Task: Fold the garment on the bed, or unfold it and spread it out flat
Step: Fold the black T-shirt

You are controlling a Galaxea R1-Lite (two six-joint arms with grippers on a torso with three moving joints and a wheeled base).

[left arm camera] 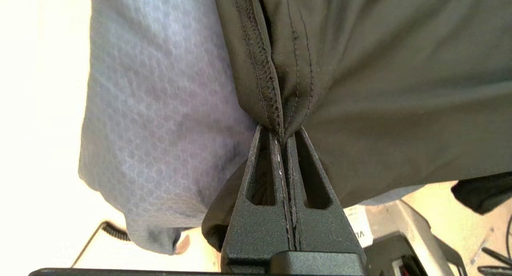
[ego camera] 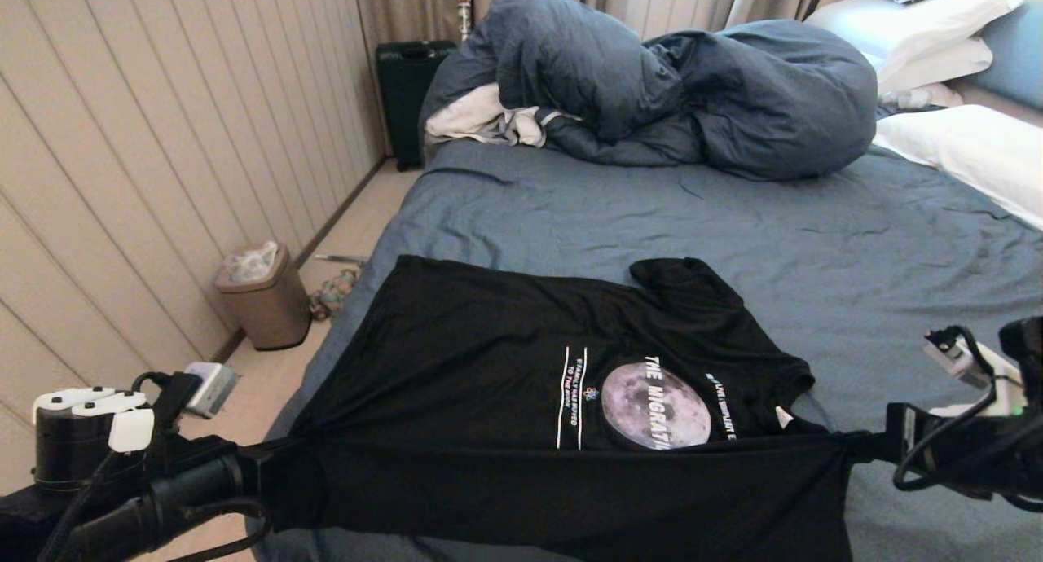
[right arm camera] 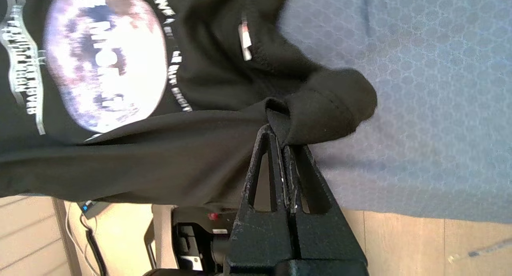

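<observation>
At the bed's near edge:
Garment: black T-shirt [ego camera: 521, 399], print up, stretched along that edge, far part flat on the bed [ego camera: 733, 220].
Left gripper [ego camera: 265, 472]: clamped on the hem corner.
Right gripper [ego camera: 876, 446]: clamped on the shoulder end.
Long axis: runs from one gripper to the other; neither arm nearer.
Writing: "THE MIGRATI…" across the moon print [ego camera: 656, 405]; smaller lines unreadable.
</observation>
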